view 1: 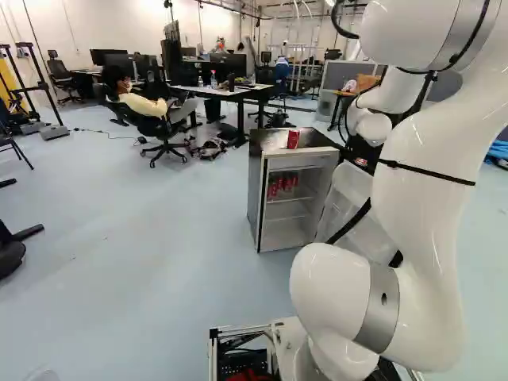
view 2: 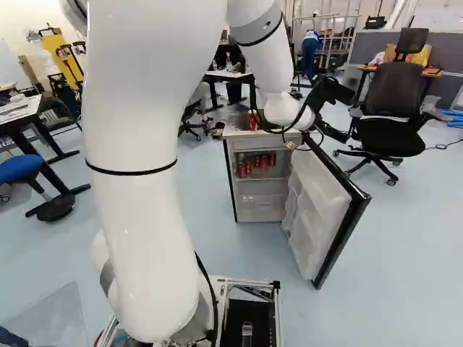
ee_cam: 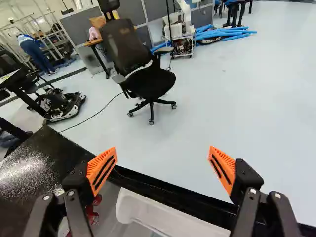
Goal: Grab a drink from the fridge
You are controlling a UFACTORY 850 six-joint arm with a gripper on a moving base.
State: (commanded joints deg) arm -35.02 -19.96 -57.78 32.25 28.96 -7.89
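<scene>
Gripper spread wide, cans below it
Probably weighty if full, slick and kinda dentable, so one should be gripped gently around its middle, imo.

Arm: our white arm rises tall, then bends over and reaches forward and down.
Wrist: our white wrist sits at the forearm's lower end.
Gripper: our black gripper points ahead, its fingers spread wide.
Orange pads: ours face each other, leaning inward.
Left base view: our gripper seems partly hidden behind our arm.
</scene>
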